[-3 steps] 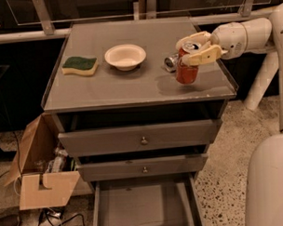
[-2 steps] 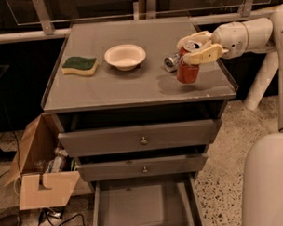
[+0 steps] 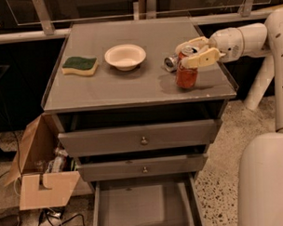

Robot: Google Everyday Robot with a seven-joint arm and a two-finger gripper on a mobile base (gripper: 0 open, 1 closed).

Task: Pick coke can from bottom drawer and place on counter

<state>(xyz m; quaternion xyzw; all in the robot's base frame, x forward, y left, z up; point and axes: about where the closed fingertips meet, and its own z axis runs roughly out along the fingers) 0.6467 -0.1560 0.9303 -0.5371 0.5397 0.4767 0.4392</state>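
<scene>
Red coke can (image 3: 186, 74) stood upright at the right of the counter (image 3: 131, 89), near its front-right corner. Its base appeared to rest on the grey top. The gripper (image 3: 189, 53) reached in from the right of the frame, its two pale fingers (image 3: 201, 59) closed on the can's upper part, so it was not yet released.

A silver can (image 3: 170, 62) lay on its side just beside it, to the left and behind. The white bowl (image 3: 125, 57) and the green sponge (image 3: 79, 66) sat well apart, further left. The bottom drawer (image 3: 145, 210) hung open and bare at the lower edge of the frame.

Advice for you: confirm the base was flat before letting go, open the fingers fully, then withdraw rightward without brushing the rim. Keep clear of the silver can.

Against the frame a second earlier, the can and gripper sat slightly lower in the frame. Everything else was unmoved.
</scene>
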